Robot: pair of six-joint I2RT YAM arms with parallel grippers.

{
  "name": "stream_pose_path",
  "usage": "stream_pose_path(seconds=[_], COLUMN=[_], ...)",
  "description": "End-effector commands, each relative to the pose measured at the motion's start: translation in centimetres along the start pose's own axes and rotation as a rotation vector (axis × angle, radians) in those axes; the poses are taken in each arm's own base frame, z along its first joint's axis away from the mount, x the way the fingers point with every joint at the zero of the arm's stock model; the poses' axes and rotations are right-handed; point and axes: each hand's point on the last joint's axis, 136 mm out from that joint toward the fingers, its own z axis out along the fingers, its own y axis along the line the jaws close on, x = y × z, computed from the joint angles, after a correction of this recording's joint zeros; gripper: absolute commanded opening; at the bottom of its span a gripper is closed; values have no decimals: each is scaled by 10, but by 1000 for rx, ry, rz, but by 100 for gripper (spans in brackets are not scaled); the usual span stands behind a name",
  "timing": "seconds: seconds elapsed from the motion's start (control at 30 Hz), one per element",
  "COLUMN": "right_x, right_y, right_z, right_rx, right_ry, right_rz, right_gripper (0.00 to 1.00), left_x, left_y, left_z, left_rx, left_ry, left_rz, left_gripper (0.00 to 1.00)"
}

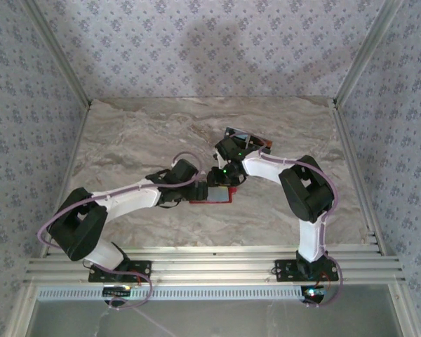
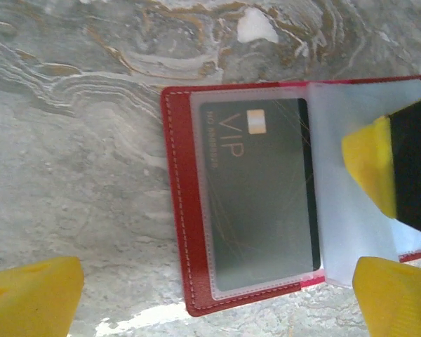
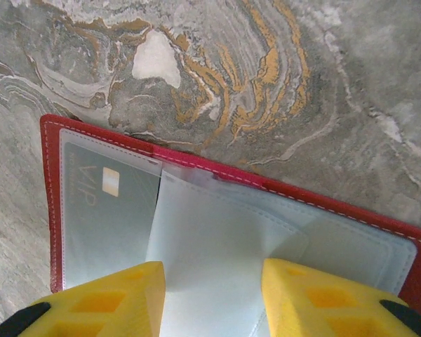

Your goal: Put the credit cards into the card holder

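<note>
The red card holder (image 1: 221, 197) lies open on the marble table, between my two grippers. A black credit card marked VIP (image 2: 259, 203) sits inside the clear pocket on its left side (image 3: 105, 210). My left gripper (image 2: 214, 305) hovers open over the holder's red border (image 2: 179, 210), its yellow fingers wide apart and holding nothing. My right gripper (image 3: 212, 302) stands part open with its fingertips (image 2: 368, 165) down on the loose clear sleeves (image 3: 217, 246) in the holder's middle. A dark, divided tray of colourful items lies behind the right wrist.
Grey and orange veined marble tabletop (image 1: 126, 133) stretches to the left and back of the holder. Patterned walls enclose the table on three sides. An aluminium rail (image 1: 210, 263) runs along the near edge.
</note>
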Motion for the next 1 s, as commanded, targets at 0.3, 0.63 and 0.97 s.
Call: stream_pose_path(seconds=[0.3,0.63,0.97], right_x=[4,4,4], right_y=[1,2,3], right_z=[10,12,11], right_rx=[1,-1,-4], right_ry=[31,33,31], right_rz=[25,27,26], right_gripper=[43,43,43], left_x=[0,2,9], left_y=[-30,-38,-18], left_z=[-2,10,27], left_rx=[135,128,9], left_ry=[-81,-72,-50], left_rz=[55,77,81], left_gripper=[99,98,98])
